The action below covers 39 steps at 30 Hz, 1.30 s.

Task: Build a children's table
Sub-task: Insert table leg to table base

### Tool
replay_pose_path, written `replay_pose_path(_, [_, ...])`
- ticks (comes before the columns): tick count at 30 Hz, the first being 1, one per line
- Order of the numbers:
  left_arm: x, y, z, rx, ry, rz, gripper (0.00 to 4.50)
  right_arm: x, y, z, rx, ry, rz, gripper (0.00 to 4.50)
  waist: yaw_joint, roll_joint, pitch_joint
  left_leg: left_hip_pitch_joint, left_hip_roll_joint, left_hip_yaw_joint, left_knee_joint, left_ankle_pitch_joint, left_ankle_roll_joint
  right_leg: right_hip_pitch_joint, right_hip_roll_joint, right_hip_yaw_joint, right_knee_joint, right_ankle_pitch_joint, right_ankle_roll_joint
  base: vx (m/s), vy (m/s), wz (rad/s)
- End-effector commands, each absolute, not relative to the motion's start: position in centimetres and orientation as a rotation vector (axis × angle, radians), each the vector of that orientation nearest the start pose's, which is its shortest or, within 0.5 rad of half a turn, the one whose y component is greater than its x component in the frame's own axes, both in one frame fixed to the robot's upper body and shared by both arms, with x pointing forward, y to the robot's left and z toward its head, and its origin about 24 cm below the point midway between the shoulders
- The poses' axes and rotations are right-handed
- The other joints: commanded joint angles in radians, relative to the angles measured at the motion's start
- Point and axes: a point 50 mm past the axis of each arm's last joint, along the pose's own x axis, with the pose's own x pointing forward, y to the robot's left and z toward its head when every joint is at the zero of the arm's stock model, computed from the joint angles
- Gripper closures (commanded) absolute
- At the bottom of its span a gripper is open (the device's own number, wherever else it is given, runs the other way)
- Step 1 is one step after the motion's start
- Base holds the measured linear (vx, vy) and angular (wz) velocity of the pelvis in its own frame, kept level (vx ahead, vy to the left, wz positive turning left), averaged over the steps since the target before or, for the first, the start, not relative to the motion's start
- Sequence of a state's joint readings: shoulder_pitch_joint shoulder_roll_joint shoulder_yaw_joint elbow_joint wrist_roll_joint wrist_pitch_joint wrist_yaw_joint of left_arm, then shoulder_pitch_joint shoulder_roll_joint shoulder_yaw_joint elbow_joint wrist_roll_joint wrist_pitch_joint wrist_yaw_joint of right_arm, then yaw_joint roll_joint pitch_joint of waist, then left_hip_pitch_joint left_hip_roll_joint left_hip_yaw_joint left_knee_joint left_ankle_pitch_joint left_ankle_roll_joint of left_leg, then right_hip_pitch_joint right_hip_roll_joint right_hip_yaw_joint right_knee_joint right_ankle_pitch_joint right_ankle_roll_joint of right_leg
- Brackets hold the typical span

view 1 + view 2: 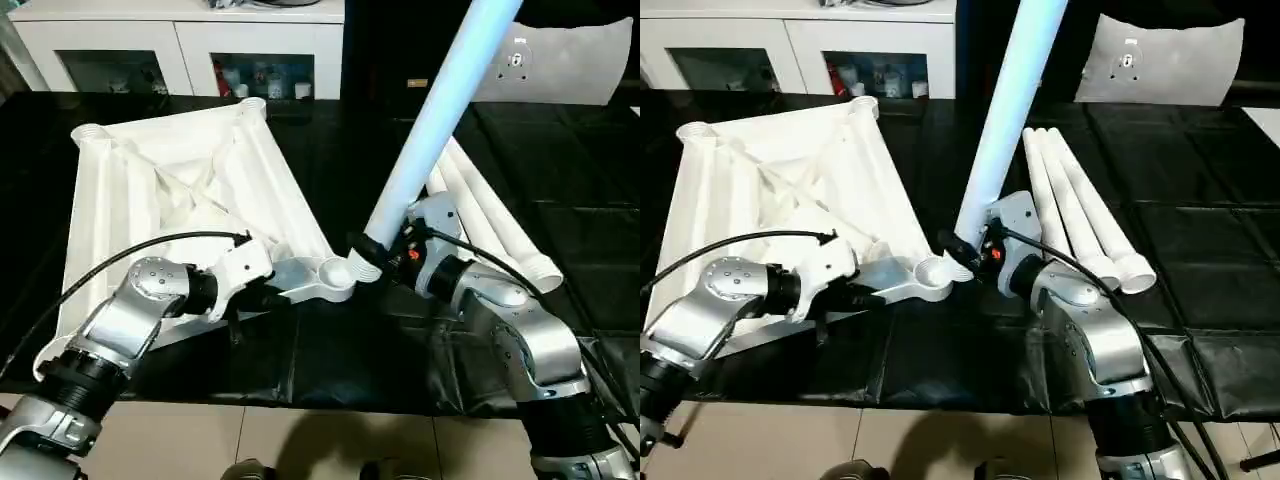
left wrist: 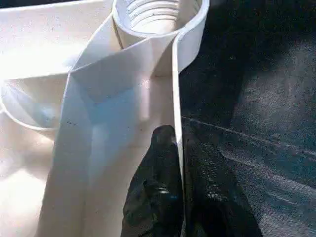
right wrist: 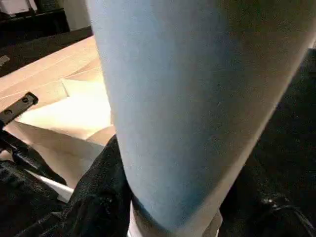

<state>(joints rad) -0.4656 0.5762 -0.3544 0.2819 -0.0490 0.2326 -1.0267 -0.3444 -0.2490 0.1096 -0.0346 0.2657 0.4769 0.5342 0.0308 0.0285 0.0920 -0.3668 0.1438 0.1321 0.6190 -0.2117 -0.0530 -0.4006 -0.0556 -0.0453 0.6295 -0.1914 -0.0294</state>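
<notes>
White plastic leg (image 1: 440,115), clenched in the right gripper (image 1: 385,250), must seat squarely in the corner socket (image 1: 335,272) while the left gripper (image 2: 178,187) pinches the table top's (image 1: 180,190) rib

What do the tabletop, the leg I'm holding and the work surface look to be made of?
Tabletop: white moulded plastic, judging by the thin ribs and the threaded corner socket; semi-gloss. Leg in the right gripper: smooth white tube, likely the same plastic. Work surface: black sheet, slightly shiny and creased, possibly vinyl or plastic film.

raised leg (image 1: 440,120) blocks middle, spare legs (image 1: 490,225) crowd right, black mat (image 1: 330,350) open in front
</notes>
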Motion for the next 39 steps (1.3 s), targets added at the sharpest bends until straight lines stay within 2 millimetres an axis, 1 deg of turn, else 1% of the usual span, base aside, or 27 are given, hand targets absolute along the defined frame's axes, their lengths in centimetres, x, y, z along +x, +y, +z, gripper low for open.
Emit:
replay_pose_path(1, [30.2,17.0,6.5,0.552,0.434,-1.119,4.48,29.8,-11.6,10.4,-0.035,0.107,0.759,2.59,0.003,0.008,-0.079,0.001,0.065,-0.01,-0.076,-0.119,0.014,0.065,-0.086,0.055,-0.076,-0.145,-0.24,0.0,0.0,0.0])
replay_pose_path(4, [30.1,16.6,6.9,0.588,0.346,-1.139,4.5,29.8,-11.6,10.5,-0.033,0.1,0.769,2.59,0.006,0.009,-0.081,0.002,0.067,-0.009,-0.077,-0.119,0.016,0.063,-0.087,0.055,-0.076,-0.145,-0.238,0.0,0.0,0.0])
replay_pose_path(5, [30.0,16.5,7.0,0.606,0.323,-1.15,4.5,29.8,-11.6,10.5,-0.03,0.1,0.769,2.59,0.005,0.008,-0.082,-0.002,0.068,-0.01,-0.077,-0.11,0.018,0.067,-0.087,0.055,-0.073,-0.129,-0.237,0.0,0.0,0.0])
replay_pose_path(6, [29.6,16.0,7.1,0.589,0.296,-1.218,4.5,29.8,-11.6,10.5,-0.023,0.1,0.771,2.59,0.005,0.002,-0.086,0.0,0.068,-0.009,-0.075,-0.098,0.024,0.066,-0.087,0.055,-0.071,-0.112,-0.238,0.0,0.0,0.0])
replay_pose_path(8, [29.5,15.8,7.1,0.574,0.296,-1.249,4.5,29.8,-11.6,10.5,-0.021,0.1,0.771,2.59,0.007,0.003,-0.087,0.0,0.067,-0.007,-0.074,-0.077,0.029,0.065,-0.086,0.055,-0.069,-0.088,-0.241,0.0,0.0,0.0])
replay_pose_path(9, [29.4,15.6,7.1,0.55,0.3,-1.296,4.5,29.9,-11.6,10.5,-0.015,0.098,0.772,2.59,0.009,-0.005,-0.087,0.002,0.068,-0.004,-0.074,-0.073,0.035,0.063,-0.087,0.056,-0.07,-0.087,-0.242,0.0,0.0,0.0])
replay_pose_path(11, [29.4,15.4,6.8,0.545,0.301,-1.34,4.5,29.9,-11.5,10.6,-0.01,0.096,0.777,2.59,0.016,-0.001,-0.086,0.002,0.067,-0.004,-0.074,-0.062,0.039,0.061,-0.087,0.055,-0.068,-0.089,-0.242,0.0,0.0,0.0])
replay_pose_path(12, [29.6,15.3,6.7,0.565,0.288,-1.35,4.5,29.9,-11.4,10.6,-0.01,0.096,0.784,2.59,0.018,-0.001,-0.087,0.004,0.069,-0.003,-0.075,-0.071,0.036,0.061,-0.088,0.055,-0.068,-0.097,-0.24,0.0,0.0,0.0])
replay_pose_path(13, [29.6,15.3,6.7,0.565,0.288,-1.35,4.5,29.9,-11.4,10.6,-0.01,0.096,0.784,2.59,0.02,0.0,-0.084,0.005,0.068,-0.002,-0.075,-0.082,0.034,0.058,-0.087,0.055,-0.071,-0.113,-0.237,0.0,0.0,0.0])
replay_pose_path(15, [29.8,15.0,6.7,0.555,0.264,-1.342,4.5,29.9,-11.4,10.5,-0.012,0.096,0.79,2.59,0.025,0.0,-0.085,0.01,0.071,0.001,-0.076,-0.109,0.023,0.057,-0.09,0.056,-0.073,-0.145,-0.232,0.0,0.0,0.0])
replay_pose_path(17, [30.7,15.1,6.7,0.561,0.251,-1.268,4.5,29.8,-11.2,10.7,-0.011,0.095,0.801,2.59,0.026,-0.001,-0.087,0.009,0.071,0.003,-0.076,-0.118,0.018,0.058,-0.089,0.056,-0.074,-0.162,-0.225,0.0,0.0,0.0])
replay_pose_path(20, [30.9,15.2,6.6,0.511,0.265,-1.243,4.5,29.8,-11.2,10.7,-0.006,0.104,0.806,2.59,0.026,-0.003,-0.087,0.003,0.069,0.003,-0.078,-0.119,0.017,0.06,-0.091,0.056,-0.076,-0.202,-0.204,0.0,0.0,0.0])
replay_pose_path(23, [30.7,15.4,6.2,0.446,0.276,-1.267,4.5,29.7,-11.2,10.8,-0.005,0.115,0.822,2.59,0.025,-0.002,-0.089,0.002,0.068,0.005,-0.076,-0.111,0.017,0.057,-0.091,0.057,-0.081,-0.239,-0.186,0.0,0.0,0.0])
replay_pose_path(24, [30.6,15.4,6.1,0.437,0.275,-1.274,4.5,29.7,-11.1,10.8,-0.013,0.124,0.83,2.59,0.026,0.001,-0.09,0.002,0.067,0.005,-0.075,-0.108,0.019,0.056,-0.091,0.057,-0.081,-0.24,-0.184,0.0,0.0,0.0])
replay_pose_path(26, [30.5,15.4,5.9,0.434,0.276,-1.289,4.5,29.8,-10.8,10.7,-0.038,0.155,0.852,2.59,0.024,-0.002,-0.092,0.0,0.066,0.005,-0.074,-0.093,0.025,0.059,-0.088,0.056,-0.078,-0.218,-0.185,0.0,0.0,0.0])
replay_pose_path(28, [30.4,15.3,5.8,0.437,0.276,-1.293,4.5,29.8,-10.4,10.6,-0.063,0.196,0.88,2.59,0.023,0.0,-0.093,-0.001,0.066,0.005,-0.073,-0.078,0.032,0.059,-0.087,0.054,-0.076,-0.198,-0.19,0.0,0.0,0.0])
replay_pose_path(29, [30.4,15.2,5.8,0.437,0.276,-1.295,4.5,29.8,-10.1,10.4,-0.081,0.222,0.895,2.59,0.02,-0.005,-0.094,-0.001,0.066,0.007,-0.072,-0.08,0.034,0.058,-0.086,0.054,-0.077,-0.202,-0.19,0.0,0.0,0.0])
replay_pose_path(30, [30.4,15.1,5.8,0.433,0.277,-1.296,4.5,29.8,-9.9,10.3,-0.085,0.233,0.896,2.59,0.022,-0.001,-0.093,0.0,0.067,0.007,-0.072,-0.084,0.033,0.057,-0.089,0.054,-0.078,-0.216,-0.189,0.0,0.0,0.0])
replay_pose_path(31, [30.4,15.0,5.8,0.43,0.277,-1.297,4.5,29.9,-9.9,10.3,-0.088,0.24,0.899,2.59,0.022,-0.001,-0.093,0.0,0.067,0.007,-0.072,-0.085,0.032,0.056,-0.089,0.054,-0.078,-0.224,-0.187,0.0,0.0,0.0])
replay_pose_path(32, [30.3,14.9,5.8,0.428,0.278,-1.301,4.5,29.8,-9.7,10.2,-0.092,0.244,0.911,2.59,0.022,-0.007,-0.091,0.0,0.067,0.008,-0.073,-0.084,0.033,0.056,-0.088,0.054,-0.079,-0.233,-0.183,0.0,0.0,0.0])
replay_pose_path(33, [30.3,14.9,5.8,0.427,0.279,-1.302,4.5,29.8,-9.7,10.2,-0.093,0.244,0.913,2.59,0.023,-0.003,-0.092,0.001,0.069,0.008,-0.072,-0.081,0.032,0.054,-0.089,0.055,-0.079,-0.232,-0.182,0.0,0.0,0.0])
replay_pose_path(34, [30.2,14.8,5.7,0.436,0.278,-1.3,4.5,29.9,-9.6,10.2,-0.102,0.24,0.925,2.59,0.023,-0.006,-0.09,0.001,0.069,0.009,-0.072,-0.081,0.033,0.053,-0.088,0.055,-0.079,-0.231,-0.181,0.0,0.0,0.0])
replay_pose_path(35, [30.3,14.9,5.7,0.47,0.264,-1.273,4.5,29.9,-9.5,10.2,-0.105,0.237,0.927,2.59,0.024,-0.004,-0.093,0.0,0.07,0.008,-0.072,-0.072,0.036,0.054,-0.089,0.055,-0.075,-0.21,-0.185,0.0,0.0,0.0])
replay_pose_path(36, [30.4,14.9,5.6,0.479,0.267,-1.249,4.5,29.9,-9.4,10.2,-0.105,0.238,0.928,2.59,0.022,-0.008,-0.089,-0.001,0.07,0.009,-0.073,-0.067,0.039,0.053,-0.087,0.055,-0.075,-0.196,-0.185,0.0,0.0,0.0])
replay_pose_path(37, [30.4,14.9,5.6,0.473,0.268,-1.245,4.5,29.9,-9.4,10.3,-0.104,0.239,0.928,2.59,0.023,-0.007,-0.089,-0.001,0.07,0.008,-0.073,-0.07,0.039,0.053,-0.087,0.055,-0.075,-0.197,-0.185,0.0,0.0,0.0])
replay_pose_path(38, [30.4,14.9,5.5,0.468,0.268,-1.242,4.21,29.9,-9.4,10.3,-0.104,0.239,0.928,2.59,0.023,-0.007,-0.088,0.0,0.069,0.009,-0.073,-0.077,0.038,0.053,-0.088,0.055,-0.077,-0.213,-0.182,0.0,0.0,0.0])
replay_pose_path(39, [30.3,15.0,5.5,0.431,0.294,-1.249,4.04,29.9,-9.5,10.2,-0.107,0.243,0.927,2.59,0.023,-0.01,-0.087,-0.001,0.068,0.009,-0.074,-0.085,0.035,0.054,-0.09,0.055,-0.078,-0.24,-0.175,0.0,0.0,0.0])
